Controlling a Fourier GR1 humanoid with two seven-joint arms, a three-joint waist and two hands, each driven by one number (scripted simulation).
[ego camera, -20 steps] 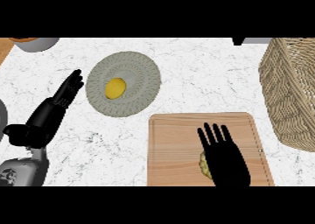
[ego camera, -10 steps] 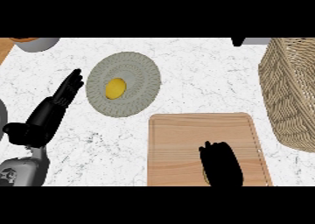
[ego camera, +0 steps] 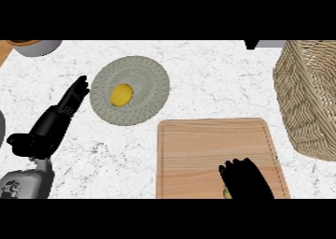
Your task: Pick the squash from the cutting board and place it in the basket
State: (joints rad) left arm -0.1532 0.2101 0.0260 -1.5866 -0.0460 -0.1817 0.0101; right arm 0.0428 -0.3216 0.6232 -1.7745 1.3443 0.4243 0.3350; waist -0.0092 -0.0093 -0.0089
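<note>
Squash (ego camera: 227,192) mostly hidden, just a sliver at cutting board's (ego camera: 212,149) bottom edge, under right hand (ego camera: 245,179) with fingers curled round it. Wicker basket (ego camera: 315,98) right of board. Grey plate (ego camera: 130,90) with a yellow item (ego camera: 120,94) up-left of board. Left hand (ego camera: 57,119) resting left of plate, fingers straight.

1 view only: head camera, steep downward look onto counter (ego camera: 198,60), forearms entering bottom edge.
</note>
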